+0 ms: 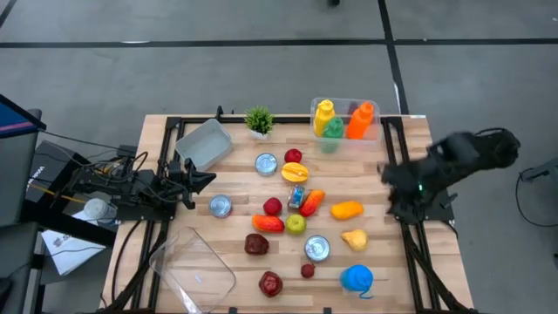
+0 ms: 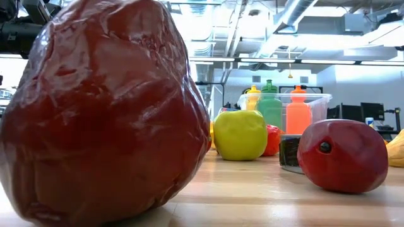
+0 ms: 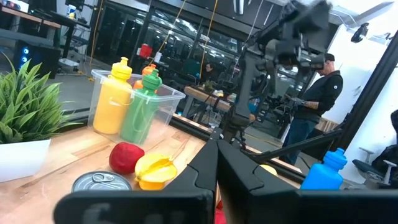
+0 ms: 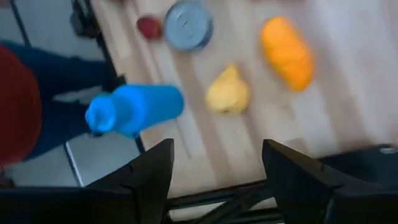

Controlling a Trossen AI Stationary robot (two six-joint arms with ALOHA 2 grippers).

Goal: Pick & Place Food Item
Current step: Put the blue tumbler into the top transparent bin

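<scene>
Toy foods lie loose on the wooden table: a green apple (image 1: pixel 296 224), a yellow pear (image 1: pixel 354 238), an orange piece (image 1: pixel 347 209) and a dark red fruit (image 1: pixel 270 283). The red fruit also fills the low view (image 2: pixel 101 107). My right gripper (image 4: pixel 217 168) hangs open, high over the table's right edge (image 1: pixel 397 185), slanting down with nothing between its fingers. Below it show the pear (image 4: pixel 228 92), the orange piece (image 4: pixel 287 51) and a blue bottle (image 4: pixel 134 109). My left gripper (image 1: pixel 207 179) waits shut at the table's left side (image 3: pixel 217 174), pointing level across the table.
A grey bin (image 1: pixel 205 144) sits at the far left and a clear tray (image 1: pixel 193 270) at the near left. A clear tub of bottles (image 1: pixel 344 122) stands at the far right beside a small plant (image 1: pixel 259 120). Three cans (image 1: pixel 317 248) lie among the foods. A person (image 3: pixel 317 99) stands beyond the table.
</scene>
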